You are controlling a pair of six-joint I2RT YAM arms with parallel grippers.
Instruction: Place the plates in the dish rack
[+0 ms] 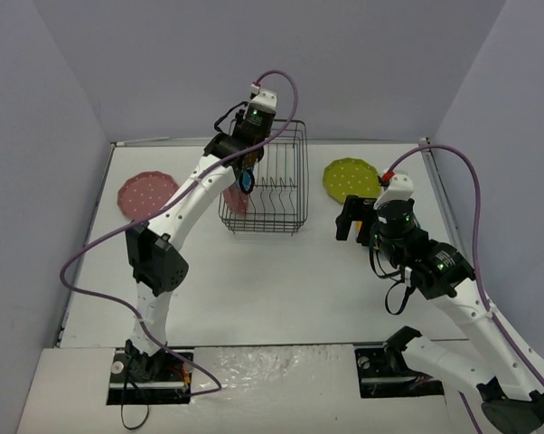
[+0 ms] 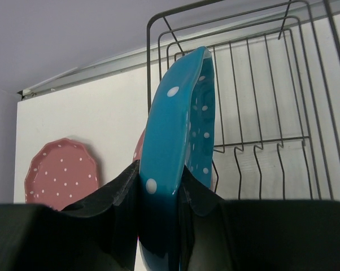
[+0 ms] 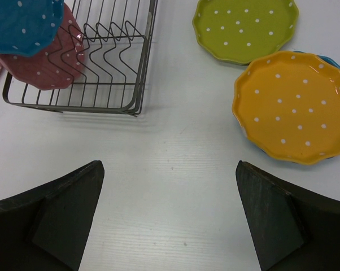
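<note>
A blue plate (image 2: 175, 141) stands on edge, clamped at its upper rim by the left pincer (image 2: 158, 178), whose jaws press tight on both faces. It hangs at the left end of the rack (image 1: 276, 194), just beside a pink plate (image 3: 40, 65) standing upright inside; whether the blue one touches the wire is unclear. A second pink plate (image 1: 146, 193) lies flat on the tabletop (image 1: 281, 280) left of the rack. To the right lie a green plate (image 3: 243, 28) and an orange plate (image 3: 294, 104) stacked on the other blue plate (image 3: 339, 65). The right pincer (image 3: 169, 169) hovers wide open above the tabletop, gripping nothing
</note>
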